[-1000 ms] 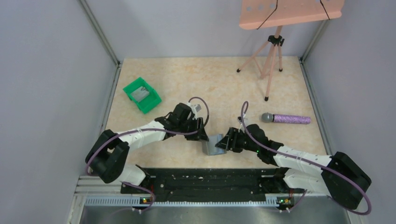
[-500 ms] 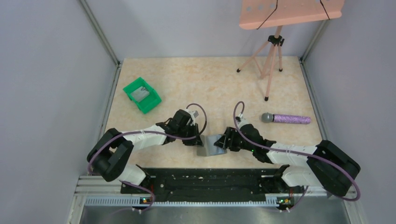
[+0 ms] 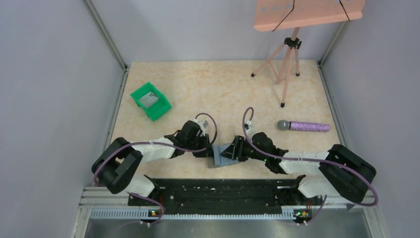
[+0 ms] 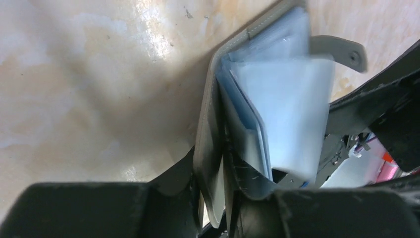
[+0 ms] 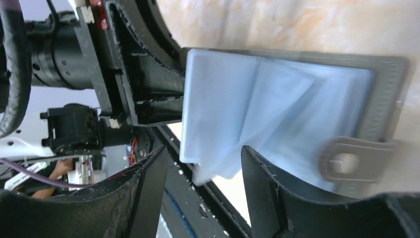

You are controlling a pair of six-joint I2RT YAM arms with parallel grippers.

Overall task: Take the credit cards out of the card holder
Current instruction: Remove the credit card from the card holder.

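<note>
Marbled beige tabletop (image 3: 223, 84) fills the cell, and your work sits at its near middle. One card holder (image 3: 225, 154) lies there, propped open between your two arms. Your left gripper (image 3: 208, 151) is clamped on one grey half of it, holding it on edge. Your right gripper (image 3: 235, 150) faces the open side with its jaws apart; a corner of the clear plastic sleeves (image 5: 233, 109) sits in the gap, and I judge it is not pinched yet.

You are at the step of reaching in for a card. No card shows plainly through the cloudy sleeves, so I cannot count them. Next you need to close the right jaws on a card edge alone, not the sleeve, and pull it away while the left keeps its hold.

Farther off, one microphone (image 3: 303, 126) lies to the right and one green bin (image 3: 138, 92) to the left. One tripod (image 3: 287, 64) stands at the far right.
</note>
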